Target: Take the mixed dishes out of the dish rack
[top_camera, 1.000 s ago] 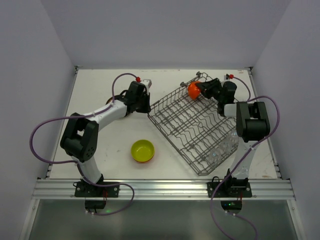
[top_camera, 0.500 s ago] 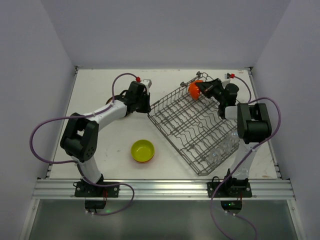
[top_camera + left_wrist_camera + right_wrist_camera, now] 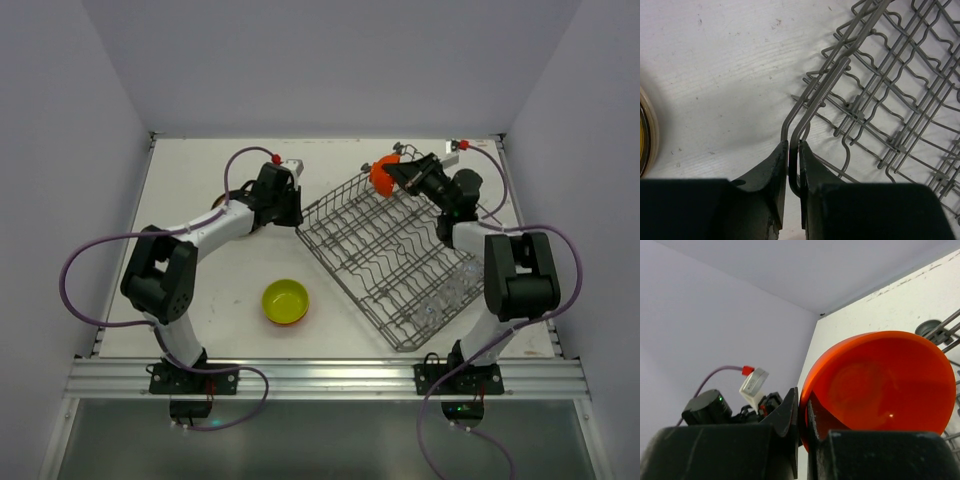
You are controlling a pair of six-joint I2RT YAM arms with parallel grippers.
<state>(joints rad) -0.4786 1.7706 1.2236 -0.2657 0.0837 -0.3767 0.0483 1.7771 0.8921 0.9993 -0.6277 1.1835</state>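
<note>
While the dish rack [image 3: 390, 255] lies slantwise across the centre and right of the overhead view on the white table [image 3: 240, 335], the right gripper [image 3: 398, 172] at its topmost corner is closed on an orange bowl [image 3: 381, 174]. The left gripper [image 3: 296, 212] meets the rack's left corner. Clear glasses [image 3: 447, 292] stand in the rack's lower right end. A yellow-green bowl [image 3: 286, 300] sits on the table at lower centre, left of the rack and apart from it, with an orange edge showing beneath it.

In the left wrist view, the left gripper [image 3: 794, 145] has its fingers pressed together on the dish rack's [image 3: 880, 100] corner rim wire, which runs up and right from between them. A plate [image 3: 644, 135] with a cream rim shows at the left edge, apart from the rack.

In the right wrist view, the right gripper [image 3: 802, 400] pinches the rim of the orange bowl [image 3: 880, 385], which is tipped on edge with its hollow facing the camera and fills the centre right. Rack wires [image 3: 950, 325] cross the right edge.
</note>
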